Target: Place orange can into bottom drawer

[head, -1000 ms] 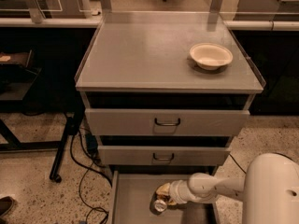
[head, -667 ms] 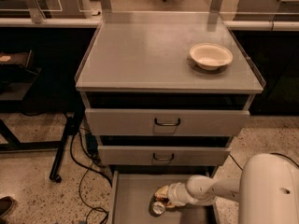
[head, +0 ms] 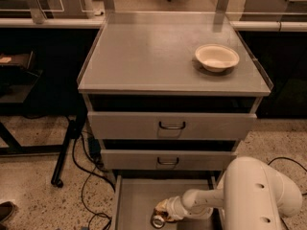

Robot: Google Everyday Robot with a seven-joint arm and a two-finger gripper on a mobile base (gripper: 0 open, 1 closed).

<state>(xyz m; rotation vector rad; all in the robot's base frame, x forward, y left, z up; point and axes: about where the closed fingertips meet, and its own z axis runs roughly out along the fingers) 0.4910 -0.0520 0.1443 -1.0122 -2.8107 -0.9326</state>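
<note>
- The bottom drawer of the grey cabinet is seen pulled out, with its plain flat floor exposed below the two upper drawers, which are shut.
- The gripper is found low inside that drawer, near the middle of what shows of its floor, at the end of the white arm that reaches in from the right.
- The orange can is held at the gripper's tip, lying tilted with a shiny silver end turned toward the camera, within the drawer's walls.
- The jaws appear to be clamped on the can's body; no gap between them and the can is made out.
- Whether the can is already resting on the drawer floor or is held just above it cannot be told.
- The step in hand is judged to be the set-down: the can has been carried over the drawer, and release is not yet done.
- Next, the can is to be lowered until it is borne by the floor, and the jaws are to be parted.
- The arm is then to be lifted clear without the can being rolled or dragged along.
- A cream bowl is left on the counter, well apart from the work.
</note>
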